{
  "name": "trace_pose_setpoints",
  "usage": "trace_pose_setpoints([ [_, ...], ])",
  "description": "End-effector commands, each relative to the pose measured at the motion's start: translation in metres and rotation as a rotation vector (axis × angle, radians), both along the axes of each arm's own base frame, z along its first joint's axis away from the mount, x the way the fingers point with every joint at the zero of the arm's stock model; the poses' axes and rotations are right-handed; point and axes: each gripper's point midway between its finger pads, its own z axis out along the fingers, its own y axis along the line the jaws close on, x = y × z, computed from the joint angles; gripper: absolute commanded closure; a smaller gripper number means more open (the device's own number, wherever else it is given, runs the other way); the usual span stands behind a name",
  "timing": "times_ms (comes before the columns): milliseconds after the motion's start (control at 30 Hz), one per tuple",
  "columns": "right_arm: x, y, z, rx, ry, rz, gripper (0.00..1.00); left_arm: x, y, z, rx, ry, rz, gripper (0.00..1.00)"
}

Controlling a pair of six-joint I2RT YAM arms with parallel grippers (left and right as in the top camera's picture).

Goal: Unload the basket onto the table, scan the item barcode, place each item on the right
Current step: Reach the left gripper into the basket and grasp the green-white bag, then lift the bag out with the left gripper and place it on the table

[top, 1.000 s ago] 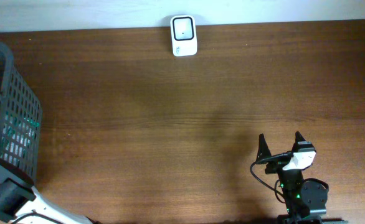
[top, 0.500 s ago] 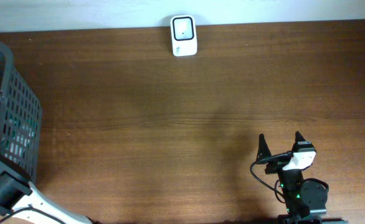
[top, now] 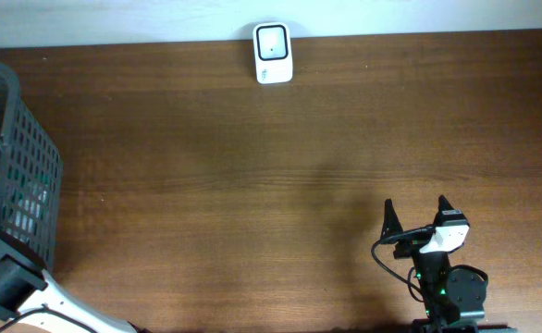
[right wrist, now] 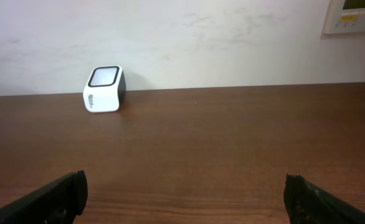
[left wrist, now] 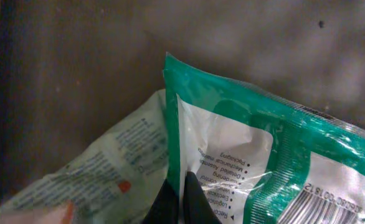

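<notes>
Starting at the near edge of the table (top: 252, 185): the right gripper (top: 416, 209) sits by the near right corner with its jaws spread wide, holding nothing, just pointed across the wood. Over at the near left corner the left arm reaches into the grey basket (top: 26, 157) on the left edge. In the wrist view the left gripper (left wrist: 181, 200) looks pinched right down on the film of a green and white packet (left wrist: 251, 149) lying inside the basket, with a paler packet (left wrist: 108, 162) just beside it. The barcode (left wrist: 322, 205) peeks out at the packet's lower right, facing the camera. So I'd call this the pick-up step: grip made, nothing lifted. Next it has to come up clear of the basket wall without the thin film slipping, then carry the barcode across to the white scanner (top: 273, 53) at the far edge and turn it toward the window
</notes>
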Motion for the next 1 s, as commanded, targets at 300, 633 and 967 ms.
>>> trace_pose_setpoints([
  [300, 0.000, 0.000, -0.002, 0.005, 0.002, 0.000, 0.02, 0.028, 0.013, 0.185, 0.227, -0.356, 0.118, 1.00],
  [633, 0.000, 0.000, -0.002, 0.005, 0.002, 0.000, 0.02, 0.035, -0.065, 0.355, 0.331, -0.792, -0.069, 1.00],
  [967, 0.000, 0.000, -0.002, 0.005, 0.002, 0.000, 0.02, 0.048, -0.225, 0.448, 0.255, -1.057, -0.363, 1.00],
])
